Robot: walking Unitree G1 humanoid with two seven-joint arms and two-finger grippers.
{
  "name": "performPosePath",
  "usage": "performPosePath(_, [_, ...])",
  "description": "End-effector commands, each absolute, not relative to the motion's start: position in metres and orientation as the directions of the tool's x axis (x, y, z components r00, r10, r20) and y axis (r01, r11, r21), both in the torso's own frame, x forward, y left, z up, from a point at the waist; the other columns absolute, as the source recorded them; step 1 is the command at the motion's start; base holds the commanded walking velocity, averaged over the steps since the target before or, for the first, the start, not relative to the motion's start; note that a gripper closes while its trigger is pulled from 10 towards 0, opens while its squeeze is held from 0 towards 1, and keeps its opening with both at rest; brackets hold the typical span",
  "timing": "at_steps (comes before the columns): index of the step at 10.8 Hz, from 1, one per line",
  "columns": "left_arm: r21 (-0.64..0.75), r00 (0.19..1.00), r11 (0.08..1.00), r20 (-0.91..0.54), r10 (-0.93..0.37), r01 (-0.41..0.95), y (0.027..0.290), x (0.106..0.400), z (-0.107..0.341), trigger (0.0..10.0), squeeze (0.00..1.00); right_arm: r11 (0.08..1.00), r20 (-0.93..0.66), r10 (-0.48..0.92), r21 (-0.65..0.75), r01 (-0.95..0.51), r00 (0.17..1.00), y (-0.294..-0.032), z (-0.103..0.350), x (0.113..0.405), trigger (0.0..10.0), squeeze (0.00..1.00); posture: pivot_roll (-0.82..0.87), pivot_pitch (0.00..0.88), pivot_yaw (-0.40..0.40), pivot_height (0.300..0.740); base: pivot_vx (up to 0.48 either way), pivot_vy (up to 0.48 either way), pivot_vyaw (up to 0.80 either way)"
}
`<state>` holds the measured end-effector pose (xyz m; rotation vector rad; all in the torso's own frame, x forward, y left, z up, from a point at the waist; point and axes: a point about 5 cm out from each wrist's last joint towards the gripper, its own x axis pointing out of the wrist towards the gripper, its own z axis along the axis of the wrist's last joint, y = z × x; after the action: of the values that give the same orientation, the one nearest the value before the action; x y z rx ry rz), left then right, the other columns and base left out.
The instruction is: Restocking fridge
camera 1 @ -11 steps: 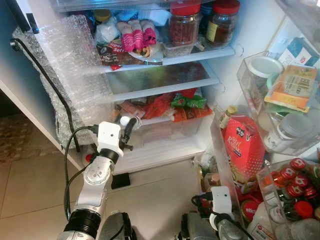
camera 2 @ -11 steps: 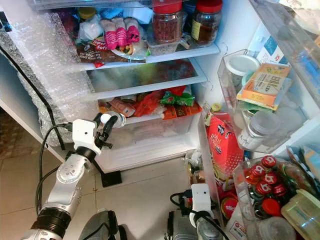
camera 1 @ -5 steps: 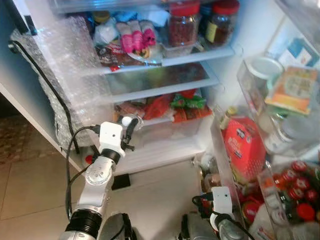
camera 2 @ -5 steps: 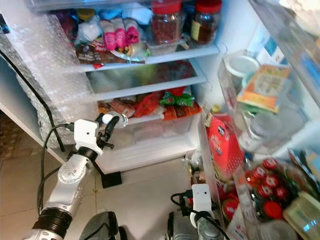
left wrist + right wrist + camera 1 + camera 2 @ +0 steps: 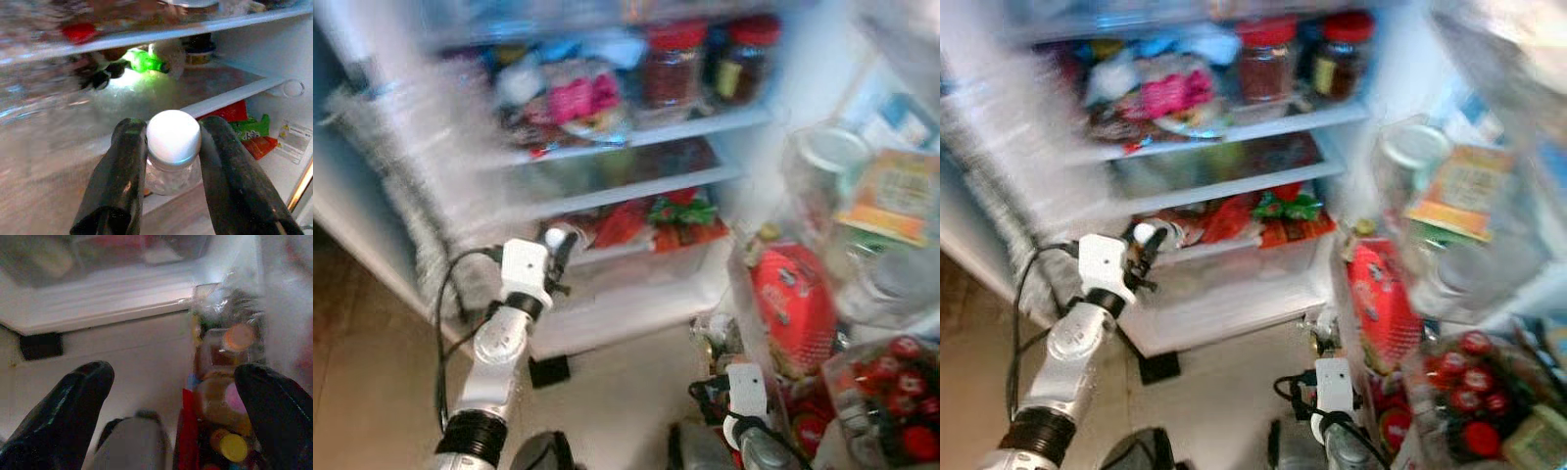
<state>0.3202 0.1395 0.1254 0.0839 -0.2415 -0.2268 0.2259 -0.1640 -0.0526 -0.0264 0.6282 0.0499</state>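
The fridge (image 5: 744,147) stands open and already well filled: two red-lidded jars (image 5: 705,59) sit on the top shelf at the upper centre of the frame, pink-wrapped packets (image 5: 578,98) lie to their left, and red and green packets (image 5: 656,211) rest on a lower shelf over the clear drawer (image 5: 636,274). The door bins at the right of the frame carry a red carton (image 5: 798,299), a yellow-labelled box (image 5: 891,191) and a cluster of red-capped bottles (image 5: 891,387). The restocking is mid-way, by my reading: the left claw (image 5: 168,161) is clamped on a small clear bottle with a white cap (image 5: 173,137), one black finger on either side of it just below the cap, and in the head views that bottle (image 5: 553,237) is held in the left centre of the frame, just in front of the lower shelf's edge, not yet set down. What is left is to carry it onto a shelf and let go; the middle glass shelf (image 5: 195,88) ahead of it looks largely bare. The right claw (image 5: 171,416) hangs low at the bottom of the frame with its fingers spread wide and nothing between them, over the floor beside small jars in the door's lowest bin (image 5: 225,382). The head views are smeared with motion, so no brand or label can be read with confidence; a white sticker (image 5: 292,142) on the inner wall carries print too small to make out
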Motion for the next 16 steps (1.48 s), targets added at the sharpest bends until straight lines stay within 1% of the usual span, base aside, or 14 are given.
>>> performPosePath(1, [0.114, 0.941, 0.968, 0.231, -0.246, 0.225, 0.137, 0.32, 0.126, 10.0, 0.0, 0.999, -0.606, 0.016, -0.014, -0.031, 0.795, -0.17, -0.056, 0.221, 10.0, 0.0, -0.18, 0.163, -0.005, 0.647, 0.292, 0.0, 0.0])
performPosePath(11, [0.138, 0.93, 0.958, 0.241, -0.279, 0.252, 0.131, 0.319, 0.128, 10.0, 0.0, 0.999, -0.614, 0.028, -0.005, -0.039, 0.789, -0.168, -0.057, 0.22, 10.0, 0.0, -0.18, 0.166, -0.003, 0.647, 0.296, 0.0, 0.0])
performPosePath(14, [0.165, 0.914, 0.951, 0.275, -0.297, 0.26, 0.128, 0.32, 0.136, 10.0, 0.0, 0.999, -0.617, 0.029, -0.004, -0.04, 0.787, -0.169, -0.057, 0.22, 10.0, 0.0, -0.18, 0.169, -0.005, 0.647, 0.281, 0.0, 0.0])
performPosePath(16, [0.183, 0.892, 0.945, 0.322, -0.317, 0.269, 0.125, 0.321, 0.148, 10.0, 0.0, 0.999, -0.619, 0.03, -0.005, -0.042, 0.785, -0.169, -0.057, 0.22, 10.0, 0.0, -0.18, 0.171, -0.007, 0.647, 0.0, 0.0, 0.0])
